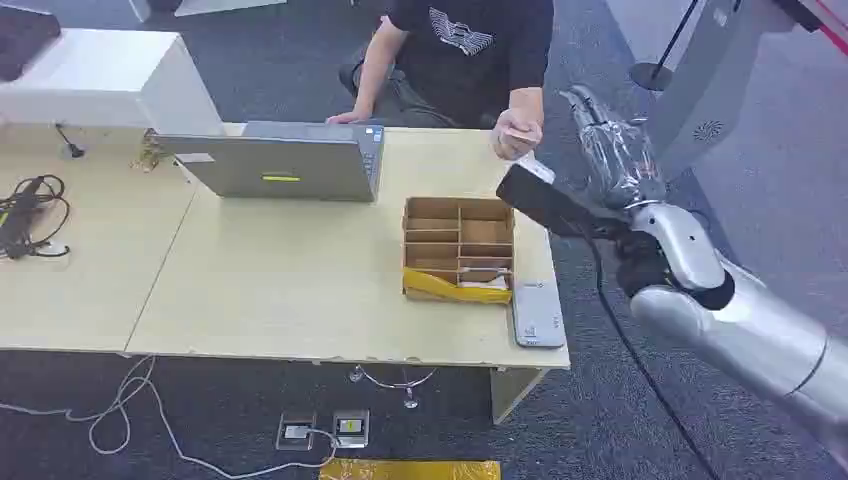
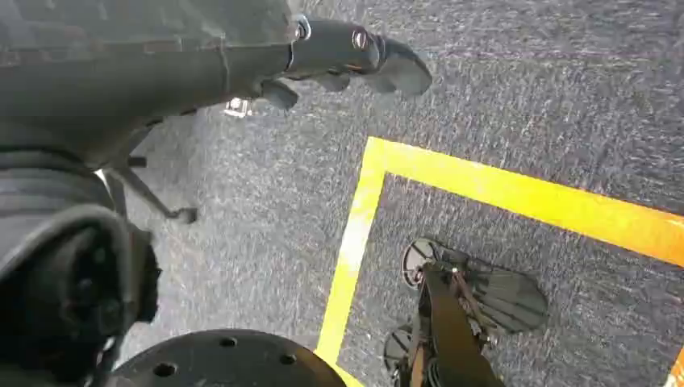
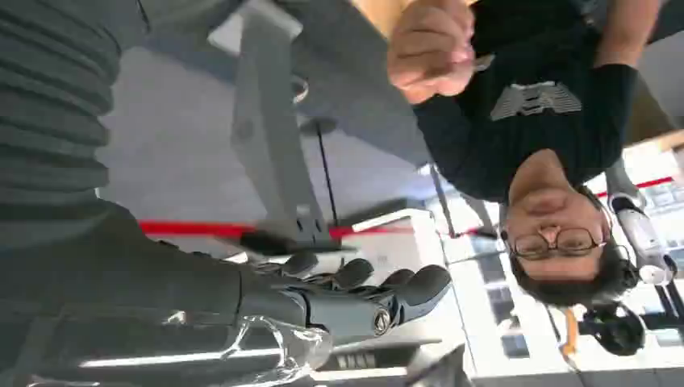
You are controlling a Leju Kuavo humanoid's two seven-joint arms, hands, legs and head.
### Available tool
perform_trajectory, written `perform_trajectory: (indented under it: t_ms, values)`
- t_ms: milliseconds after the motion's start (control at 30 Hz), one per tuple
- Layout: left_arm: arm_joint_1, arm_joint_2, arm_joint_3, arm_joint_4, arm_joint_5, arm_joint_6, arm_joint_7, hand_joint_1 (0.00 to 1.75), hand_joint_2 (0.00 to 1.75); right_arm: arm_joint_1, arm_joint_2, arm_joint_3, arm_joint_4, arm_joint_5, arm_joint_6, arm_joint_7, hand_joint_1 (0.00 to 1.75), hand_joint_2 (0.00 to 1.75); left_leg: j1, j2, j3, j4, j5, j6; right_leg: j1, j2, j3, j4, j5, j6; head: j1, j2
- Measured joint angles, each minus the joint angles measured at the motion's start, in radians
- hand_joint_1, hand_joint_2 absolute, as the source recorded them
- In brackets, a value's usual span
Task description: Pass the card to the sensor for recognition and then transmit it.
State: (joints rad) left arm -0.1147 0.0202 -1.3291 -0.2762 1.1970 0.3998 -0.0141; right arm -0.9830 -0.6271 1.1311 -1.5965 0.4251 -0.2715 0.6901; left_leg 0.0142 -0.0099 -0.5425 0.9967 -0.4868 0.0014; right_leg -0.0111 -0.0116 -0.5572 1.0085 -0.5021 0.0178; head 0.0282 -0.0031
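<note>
My right hand (image 1: 604,135), wrapped in clear film, is raised beyond the table's right end with nothing in it. Its fingers (image 3: 379,292) are stretched out and apart. Just to its left, a person's hand (image 1: 517,133) is closed around a small pale card (image 3: 477,61), apart from my fingers. The grey flat sensor (image 1: 537,312) lies on the table's front right corner, well below my right hand. My left hand (image 2: 339,56) hangs over the carpet, fingers loosely apart and holding nothing.
A cardboard divider box (image 1: 458,245) with a yellow front stands next to the sensor. A grey laptop (image 1: 285,165) sits at the table's back, with the seated person (image 1: 455,50) behind it. Cables (image 1: 30,215) lie far left. Yellow floor tape (image 2: 516,193) runs under the left hand.
</note>
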Motion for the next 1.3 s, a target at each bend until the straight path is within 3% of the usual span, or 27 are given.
perform_trajectory:
  t_ms: [167,400,433,533,633,1033,1300]
  values:
    - [0.0,0.002,-0.001,0.001,-0.027,-0.021,0.0,0.0,0.0,0.107,0.012,-0.065,0.006,0.147,0.11,0.007,0.0,1.75,0.0,-0.001,0.0,0.0,0.0,0.0,0.0,-0.001,0.0,0.0,0.0,0.0,0.0,0.0]
    - [0.0,0.007,-0.005,0.002,-0.05,-0.03,0.014,0.0,0.0,0.218,0.019,-0.16,0.006,0.254,0.16,0.008,0.0,1.75,0.0,-0.001,0.0,0.0,0.0,0.0,0.0,-0.001,0.0,0.0,0.0,0.0,0.0,0.0]
    - [0.0,0.007,-0.005,0.002,-0.053,-0.032,0.016,0.0,0.0,0.231,0.019,-0.173,0.006,0.293,0.17,0.008,0.0,1.75,0.0,-0.001,0.0,0.0,0.0,0.0,0.0,-0.001,0.0,0.0,0.0,0.0,0.0,0.0]
    - [-0.001,0.01,-0.005,0.002,-0.064,-0.033,0.016,0.0,0.0,0.259,0.019,-0.198,0.006,0.585,0.243,0.008,0.0,1.75,0.0,0.0,0.0,0.0,0.0,0.0,0.0,0.0,0.0,0.0,0.0,0.0,0.0,0.0]
    - [-0.001,0.01,-0.005,0.002,-0.068,-0.033,0.013,0.0,0.0,0.275,0.022,-0.206,0.004,0.691,0.262,0.008,0.0,1.75,0.0,0.0,0.0,0.0,0.0,0.0,0.0,0.0,0.0,0.0,0.0,0.0,0.0,0.0]
    - [-0.002,0.012,-0.005,0.002,-0.066,-0.032,0.01,0.0,0.0,0.352,0.087,-0.283,0.019,0.657,0.22,0.005,0.0,1.75,0.0,0.0,0.0,0.0,0.0,0.0,0.0,0.0,0.0,0.0,0.0,0.0,0.0,0.0]
    - [-0.002,0.013,-0.005,0.002,-0.066,-0.032,0.01,0.0,0.0,0.396,0.131,-0.332,0.033,0.658,0.207,-0.031,0.0,1.75,0.0,0.0,0.0,0.0,0.0,0.0,0.0,0.0,0.0,0.0,0.0,0.0,0.0,0.0]
